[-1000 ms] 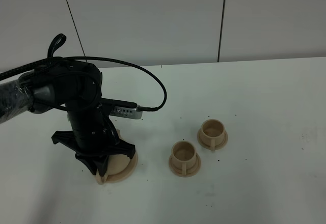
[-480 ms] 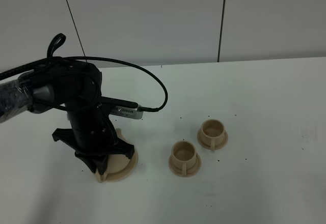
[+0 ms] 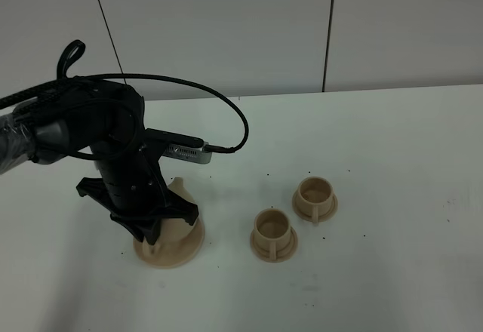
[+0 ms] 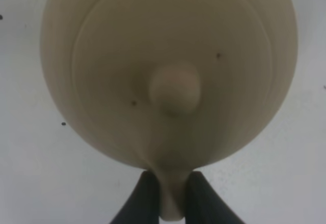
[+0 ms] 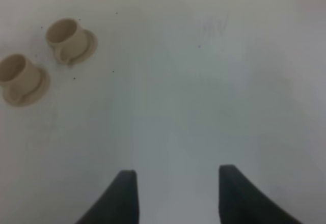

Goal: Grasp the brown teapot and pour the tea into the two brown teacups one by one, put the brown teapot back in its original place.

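White wall panels stand behind a plain white desk (image 3: 392, 143) that carries only a few small things.

On the left side, the left arm reaches down from above, and its left tool (image 4: 169, 182) is pressed together on the loop handle (image 4: 170, 206) of the brown teapot (image 4: 102, 56). The two dark fingers pinch the thin handle from both sides. I judge this grip is chosen because the handle is the only narrow part, and the round body is too wide for the tool. The teapot is squat and matte, of light tan colour, with a round lid and a small knob (image 4: 175, 89) in the middle of it. From the high camera only part of the round body and the short spout (image 3: 179, 188) show beside the arm, the spout pointing to the back. Under the teapot lies the flat saucer disc (image 3: 181, 253), wider than the pot. Whether the pot rests on the disc or is already a little above it, I cannot tell.

Further right, well apart from the teapot, stand the two cups, each on its own little saucer: the front teacup (image 3: 273, 226) and, just beside it toward the back, the back teacup (image 3: 315, 191). Both are upright with the mouth open to the top, so tea can be poured straight in. They look empty.

On the right, the right tool (image 5: 175, 193) hangs over bare desk with its fingers spread and nothing between them. It is probably waiting, out of the way of the pouring.
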